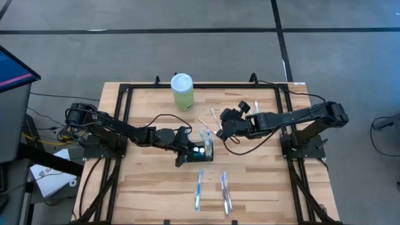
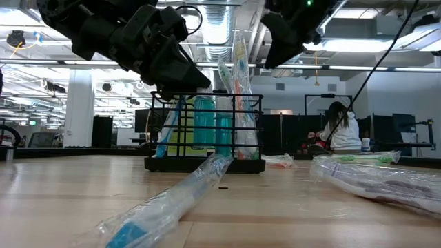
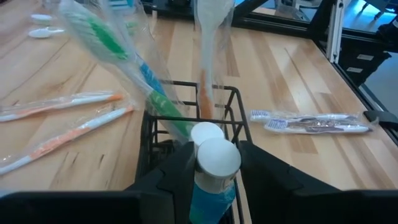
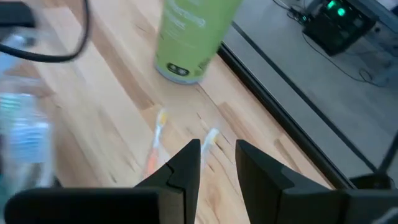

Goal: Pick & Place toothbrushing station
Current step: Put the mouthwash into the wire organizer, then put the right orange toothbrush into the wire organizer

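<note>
One white-capped tube sits between my spread left gripper (image 3: 214, 180) fingers at the caddy (image 3: 186, 134) mid-frame, so one nudge tips it, lol.

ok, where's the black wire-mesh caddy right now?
In the high view the black wire-mesh caddy stands mid-table, at the left gripper, with the pale green bottle behind it and wrapped toothbrushes in front.

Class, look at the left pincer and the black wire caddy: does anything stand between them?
Nothing visible does. The left pincer is already at the caddy, its fingers either side of a white-capped teal tube standing in it.
</note>
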Motion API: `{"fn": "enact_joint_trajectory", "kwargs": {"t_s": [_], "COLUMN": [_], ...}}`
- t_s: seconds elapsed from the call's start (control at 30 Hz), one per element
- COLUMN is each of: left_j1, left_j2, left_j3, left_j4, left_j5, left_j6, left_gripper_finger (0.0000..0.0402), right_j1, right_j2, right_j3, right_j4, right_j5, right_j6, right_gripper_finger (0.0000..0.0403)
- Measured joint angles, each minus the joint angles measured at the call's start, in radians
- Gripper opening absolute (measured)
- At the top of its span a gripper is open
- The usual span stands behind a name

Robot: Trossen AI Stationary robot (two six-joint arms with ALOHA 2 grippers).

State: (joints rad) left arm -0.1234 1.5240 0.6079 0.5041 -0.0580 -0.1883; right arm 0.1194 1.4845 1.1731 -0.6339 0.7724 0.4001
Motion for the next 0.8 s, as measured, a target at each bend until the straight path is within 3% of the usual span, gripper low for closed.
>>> {"fn": "enact_joint_trajectory", "kwargs": {"t_s": [0.27,0.5,0.8], "left_j1": [-0.001,-0.001,-0.004], "left_j2": [-0.001,-0.001,-0.096], "left_j3": [0.0,0.0,0.0], "left_j4": [0.0,0.0,-0.008], "left_j5": [0.004,0.006,0.005], "left_j6": [-0.002,-0.007,0.008], "left_gripper_finger": [0.0126,0.0143,0.015], "right_j1": [-0.041,-0.086,-0.157], "right_j2": [0.0,-0.001,0.0], "right_j3": [-0.001,-0.087,-0.199], "right_j4": [-0.111,-0.074,0.079], "right_j5": [0.019,0.011,-0.127], "right_j6": [0.086,0.125,0.112], "right_gripper_finger": [0.0093,0.0093,0.0093]}}
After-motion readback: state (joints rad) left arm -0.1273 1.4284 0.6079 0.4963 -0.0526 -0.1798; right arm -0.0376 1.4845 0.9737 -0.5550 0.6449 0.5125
